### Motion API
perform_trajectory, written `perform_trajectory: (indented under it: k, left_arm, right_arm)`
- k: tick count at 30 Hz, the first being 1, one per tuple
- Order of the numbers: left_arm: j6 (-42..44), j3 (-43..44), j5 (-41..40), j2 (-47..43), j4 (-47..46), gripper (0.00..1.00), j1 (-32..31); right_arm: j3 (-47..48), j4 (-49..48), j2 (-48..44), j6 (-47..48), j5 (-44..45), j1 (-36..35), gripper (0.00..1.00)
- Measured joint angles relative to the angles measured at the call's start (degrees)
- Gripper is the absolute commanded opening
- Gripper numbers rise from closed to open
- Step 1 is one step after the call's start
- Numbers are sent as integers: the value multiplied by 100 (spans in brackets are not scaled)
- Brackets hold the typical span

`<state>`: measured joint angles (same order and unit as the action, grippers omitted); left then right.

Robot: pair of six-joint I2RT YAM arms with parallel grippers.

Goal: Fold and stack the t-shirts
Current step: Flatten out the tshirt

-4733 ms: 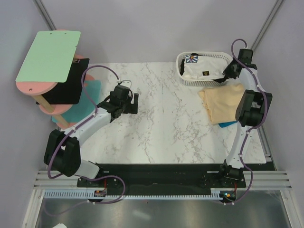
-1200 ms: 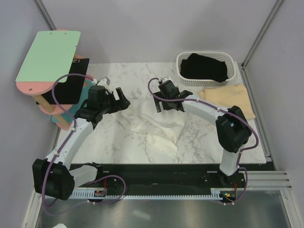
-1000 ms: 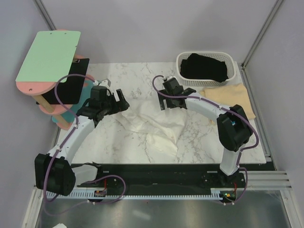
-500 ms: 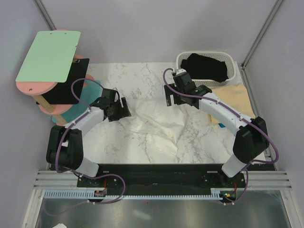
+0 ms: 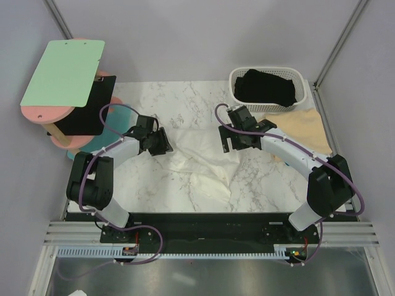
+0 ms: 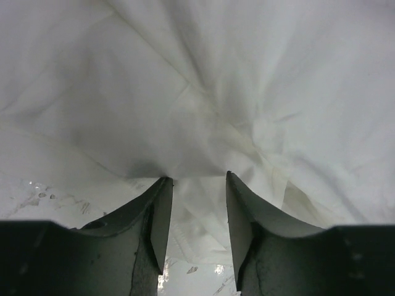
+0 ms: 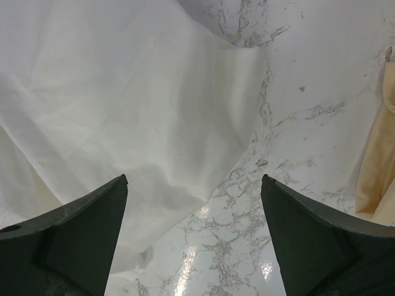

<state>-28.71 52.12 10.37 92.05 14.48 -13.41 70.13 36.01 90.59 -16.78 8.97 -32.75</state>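
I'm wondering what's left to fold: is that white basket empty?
No, a black shirt lies bunched inside the basket at the table's far right corner.

The white t-shirt [image 6: 247,74] is creased matt cloth on a glossy marble-patterned table [image 7: 308,80]. Beside the plastic lattice basket [image 5: 237,92], the tan t-shirt [image 5: 305,126] looks matt too.

L pincer [image 6: 197,177] jaws narrowly apart; R pincer [image 7: 194,177] jaws wide, both pointing down.
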Motion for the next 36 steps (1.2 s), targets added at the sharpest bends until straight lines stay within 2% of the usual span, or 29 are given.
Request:
perform_trajectory:
  k: [1,2,5,12,20,23,24,26,27,30,36]
  left_arm:
    - [-4,0,31,39,-37,37,-13]
    - [-9,0,35,85,-55,26,-17]
    - [-31,0,66,284,-114,2,-24]
    - [-35,22,-20,254,-35,2,-22]
    - [-9,481,-330,-481,352,2,-22]
    - [24,656,-389,-555,372,49,-22]
    - [72,664,-396,-551,382,70,-22]
    - [96,664,-407,-540,481,82,-22]
    - [98,662,-415,-531,529,85,-22]
    - [68,619,-433,-529,632,85,-22]
    - [66,391,-422,-470,645,76,-22]
  right_arm:
    - [0,0,-2,0,-2,4,96]
    - [0,-2,-4,0,-11,4,96]
    - [-4,0,-28,-2,-66,46,96]
    - [-52,120,-155,-94,-590,262,95]
    - [-745,483,-450,-382,-1355,256,95]
    - [-977,575,-697,-498,-1613,256,95]
    - [-1012,577,-732,-520,-1670,256,95]
    - [-1128,501,-796,-597,-1803,256,94]
    - [-1196,470,-804,-623,-1853,256,94]
    - [-1401,345,-804,-715,-1976,256,89]
    - [-1725,0,-758,-885,-2076,256,86]
